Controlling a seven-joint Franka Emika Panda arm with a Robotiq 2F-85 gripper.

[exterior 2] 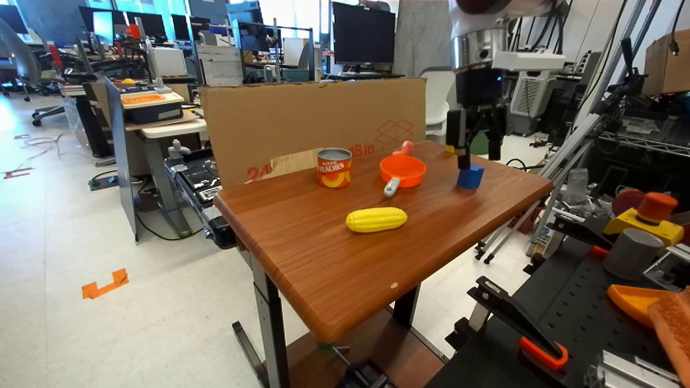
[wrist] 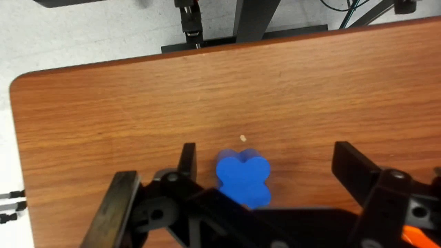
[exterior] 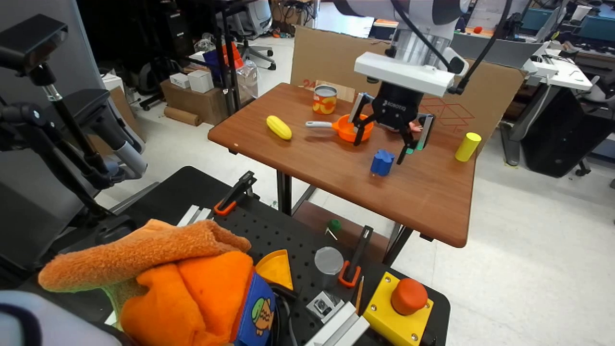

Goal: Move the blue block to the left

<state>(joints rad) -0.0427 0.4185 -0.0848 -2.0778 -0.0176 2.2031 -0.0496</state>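
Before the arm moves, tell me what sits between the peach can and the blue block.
The orange pan sits between the peach can and the blue block, as both exterior views show; the wrist view leaves the can out.

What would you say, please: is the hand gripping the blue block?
No, in the wrist view the hand is open, with table showing between each finger and the blue block.

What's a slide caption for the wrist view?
Open gripper; beyond it, ungrasped, the lobed blue block on a brown tabletop.
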